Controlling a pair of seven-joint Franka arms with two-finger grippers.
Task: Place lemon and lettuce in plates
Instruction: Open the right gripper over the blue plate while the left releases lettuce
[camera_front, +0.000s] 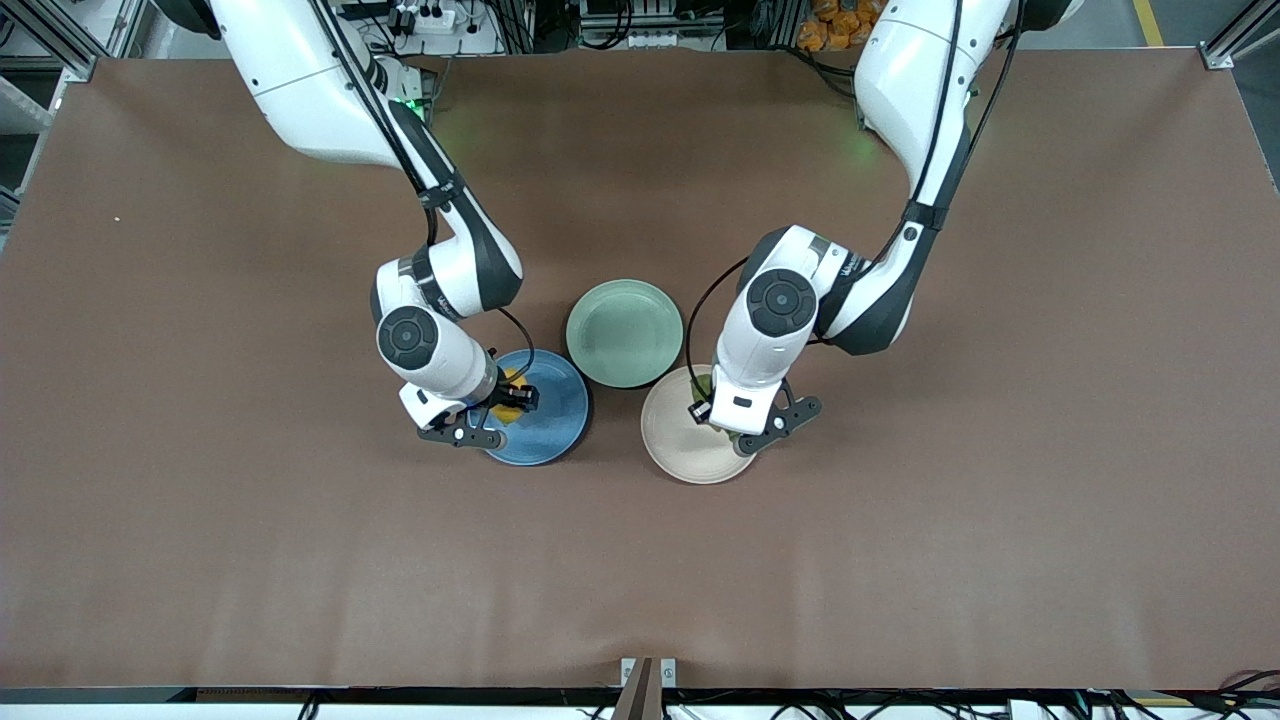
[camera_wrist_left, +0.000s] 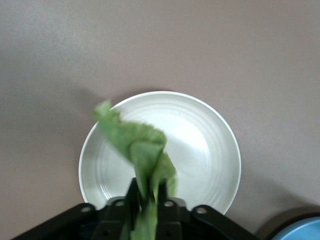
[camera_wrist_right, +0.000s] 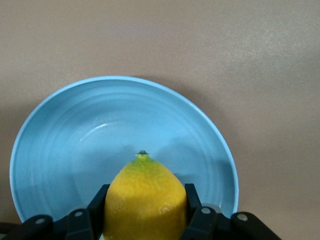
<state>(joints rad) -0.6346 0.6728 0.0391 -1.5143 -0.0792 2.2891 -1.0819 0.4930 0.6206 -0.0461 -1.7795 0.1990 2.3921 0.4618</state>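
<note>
The brown table (camera_front: 200, 500) carried three plates close together: the blue plate (camera_front: 560, 420), the beige plate (camera_front: 675, 450) toward the left arm's end, and between them, farther from the front camera, the green plate (camera_front: 624, 332).

From the front the arms covered most of the cargo — only the wrist views showed it well. The right gripper (camera_wrist_right: 145, 220) was over the blue plate (camera_wrist_right: 75, 140), its fingers clamped on the lemon (camera_wrist_right: 145, 200). The left gripper (camera_wrist_left: 146, 200) was over the beige plate (camera_wrist_left: 200, 135); the lettuce (camera_wrist_left: 135, 145) hung between its fingers, which pinched the leaf.
</note>
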